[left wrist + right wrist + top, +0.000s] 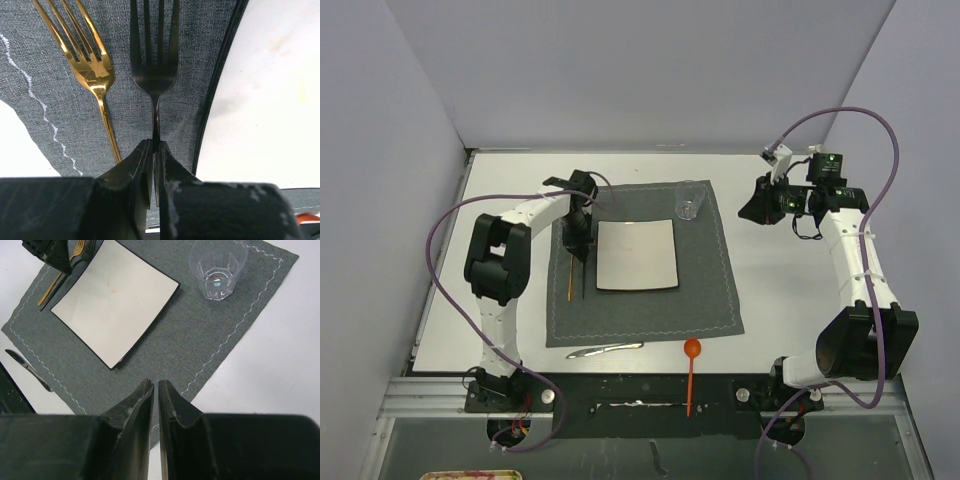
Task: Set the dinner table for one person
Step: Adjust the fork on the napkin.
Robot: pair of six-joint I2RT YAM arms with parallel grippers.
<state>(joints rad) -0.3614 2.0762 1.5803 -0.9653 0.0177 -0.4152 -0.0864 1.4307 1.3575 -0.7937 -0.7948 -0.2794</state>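
Observation:
The white dinner table [790,290] carries a dark grey placemat [710,290] with a square off-white plate [636,255] and a clear glass [689,203]. My left gripper [577,238] is at the plate's left edge, shut on the thin handle of a black fork [155,65]. The fork lies flat on the placemat [50,60], and a gold fork [90,60] lies just left of it. My right gripper [760,205] hovers right of the placemat; in its wrist view it [155,385] is slightly open and empty, above the placemat's edge [200,340].
A silver knife [605,349] lies on the table just below the placemat and shows in the right wrist view [27,369]. An orange spoon [691,375] lies at the near edge, partly over the black base rail. Grey walls close in the back and sides.

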